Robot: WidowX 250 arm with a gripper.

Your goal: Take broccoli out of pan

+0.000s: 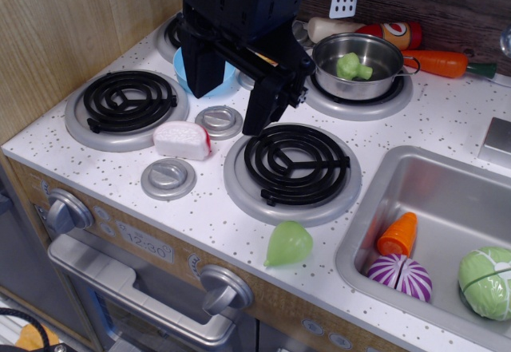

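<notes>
The broccoli point(352, 66), a small light-green lumpy toy, lies inside the pan point(382, 52), a shiny steel pot on the back right burner. My gripper point(233, 104) is black and hangs over the stove's middle, left of the pan and apart from it. Its two fingers point(264, 104) point down with a wide gap between them and hold nothing.
A light-blue bowl point(185, 73) is partly hidden behind the gripper. A white and red toy point(183, 140) lies between the front burners. A pale-green teardrop toy point(288, 244) sits at the front edge. The sink point(375, 200) holds a carrot piece point(398, 235), a purple vegetable point(399, 276) and a cabbage point(487, 282). A carrot point(441, 63) and bottles lie behind the pan.
</notes>
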